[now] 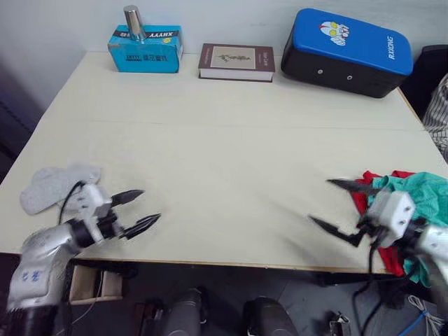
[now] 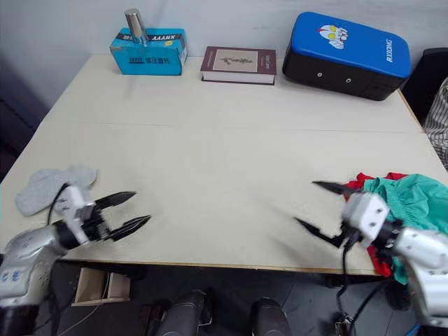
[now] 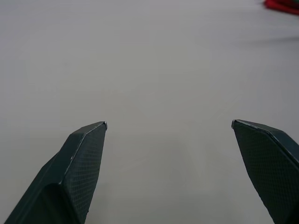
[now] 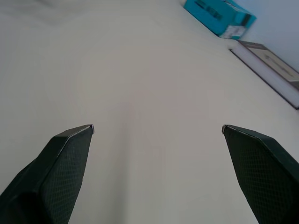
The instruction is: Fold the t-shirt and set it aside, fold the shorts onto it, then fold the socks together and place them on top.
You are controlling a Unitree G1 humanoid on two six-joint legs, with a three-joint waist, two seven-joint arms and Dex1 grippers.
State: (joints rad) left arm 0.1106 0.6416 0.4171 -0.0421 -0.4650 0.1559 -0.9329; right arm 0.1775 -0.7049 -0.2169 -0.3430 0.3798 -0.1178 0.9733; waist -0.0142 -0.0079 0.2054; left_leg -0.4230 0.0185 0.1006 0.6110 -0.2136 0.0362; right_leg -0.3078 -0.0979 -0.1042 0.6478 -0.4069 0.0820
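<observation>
The red t-shirt (image 1: pixel 365 199) lies bunched at the table's front right corner, with the teal shorts (image 1: pixel 420 190) heaped on top of it. The light grey socks (image 1: pixel 49 185) lie together at the front left edge. My left gripper (image 1: pixel 142 209) hovers open over bare tabletop just right of the socks. My right gripper (image 1: pixel 320 203) is open too, just left of the clothes pile, its fingers pointing toward the table's middle. Nothing is between either pair of fingers. A sliver of the t-shirt (image 3: pixel 282 4) shows in the left wrist view.
Along the far edge of the cream table (image 1: pixel 224 140) stand a teal box (image 1: pixel 145 47) with a metal cylinder (image 1: pixel 133 22) on it, a brown book (image 1: pixel 236 61) and a blue-and-black padded case (image 1: pixel 346 50). A striped cloth (image 1: pixel 437 115) shows past the right edge.
</observation>
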